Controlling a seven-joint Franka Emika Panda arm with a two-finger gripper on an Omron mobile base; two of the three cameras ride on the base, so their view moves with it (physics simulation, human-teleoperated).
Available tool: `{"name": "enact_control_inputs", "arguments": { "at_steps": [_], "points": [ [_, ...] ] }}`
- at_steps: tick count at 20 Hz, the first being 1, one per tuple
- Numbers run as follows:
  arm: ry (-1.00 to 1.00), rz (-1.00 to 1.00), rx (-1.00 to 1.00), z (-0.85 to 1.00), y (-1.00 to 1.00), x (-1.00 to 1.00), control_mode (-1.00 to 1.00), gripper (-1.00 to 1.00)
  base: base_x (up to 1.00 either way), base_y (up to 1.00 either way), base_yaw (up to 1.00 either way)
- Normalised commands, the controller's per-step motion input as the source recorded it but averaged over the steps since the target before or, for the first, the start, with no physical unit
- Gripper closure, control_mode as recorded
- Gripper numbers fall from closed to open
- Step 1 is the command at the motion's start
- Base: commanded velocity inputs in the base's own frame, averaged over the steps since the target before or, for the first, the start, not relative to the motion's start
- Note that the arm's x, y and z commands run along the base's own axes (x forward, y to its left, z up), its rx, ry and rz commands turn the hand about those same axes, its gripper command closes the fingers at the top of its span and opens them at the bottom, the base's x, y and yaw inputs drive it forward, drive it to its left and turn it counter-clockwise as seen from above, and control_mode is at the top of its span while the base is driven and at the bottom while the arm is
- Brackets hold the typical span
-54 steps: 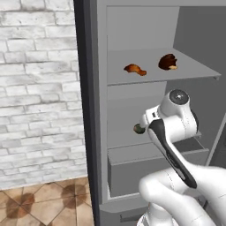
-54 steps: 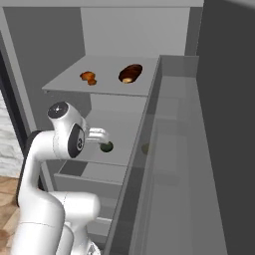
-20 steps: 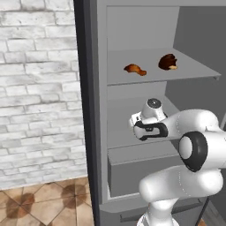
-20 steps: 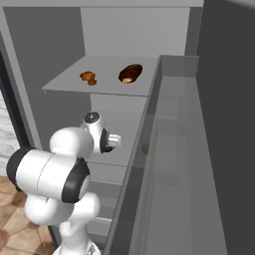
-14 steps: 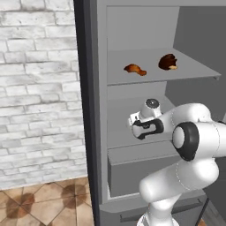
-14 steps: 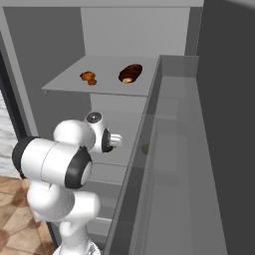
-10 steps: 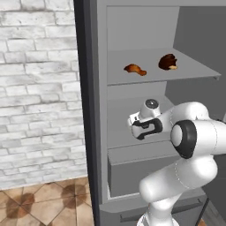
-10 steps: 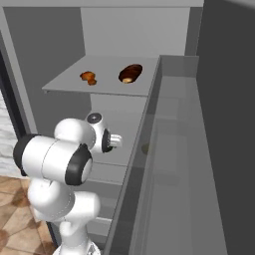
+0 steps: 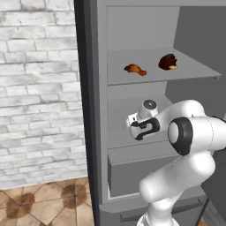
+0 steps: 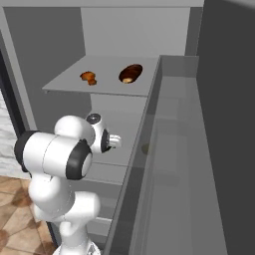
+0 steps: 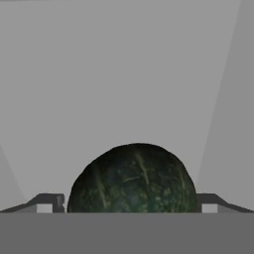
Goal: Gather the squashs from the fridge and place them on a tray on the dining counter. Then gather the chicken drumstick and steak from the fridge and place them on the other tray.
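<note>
Seen from the hand, a dark green mottled squash (image 11: 133, 178) sits close up on the grey shelf floor. My gripper (image 11: 130, 203) is open, with one fingertip (image 11: 47, 203) on each side of it. In the left base view my hand (image 9: 142, 125) reaches into the middle shelf of the fridge (image 9: 90, 110) and covers the squash. On the upper shelf lie the orange-brown chicken drumstick (image 9: 135, 69) and, to its right, the dark steak (image 9: 168, 62). The right base view shows the drumstick (image 10: 88, 76), the steak (image 10: 130, 72) and my gripper (image 10: 117, 141) below them.
The open fridge door (image 10: 169, 164) stands along the right side, close to my arm. A drawer front (image 9: 137, 170) sits below the middle shelf. A white brick wall (image 9: 39, 97) and brown tiled floor (image 9: 44, 201) lie to the left of the fridge.
The arm has folded and the hand has gone lower and deeper into the middle shelf, up to the squash, which it now covers in the base views. The jaws stayed open.
</note>
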Motion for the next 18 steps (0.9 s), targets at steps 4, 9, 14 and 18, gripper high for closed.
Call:
{"name": "enact_control_inputs", "arguments": {
  "at_steps": [4, 9, 14, 18],
  "points": [
    [0.00, 0.00, 0.00, -0.14, 0.00, -0.02, -1.00, -1.00, 0.00, 0.00, 0.00],
    [0.00, 0.00, 0.00, -0.16, 0.00, -0.06, -1.00, -1.00, 0.00, 0.00, 0.00],
    [0.00, 0.00, 0.00, -0.18, 0.02, -0.19, -1.00, 1.00, 0.00, 0.00, 0.00],
    [-0.02, 0.00, 0.00, -0.09, 0.00, -0.35, -1.00, 1.00, 0.00, 0.00, 0.00]
  ]
}}
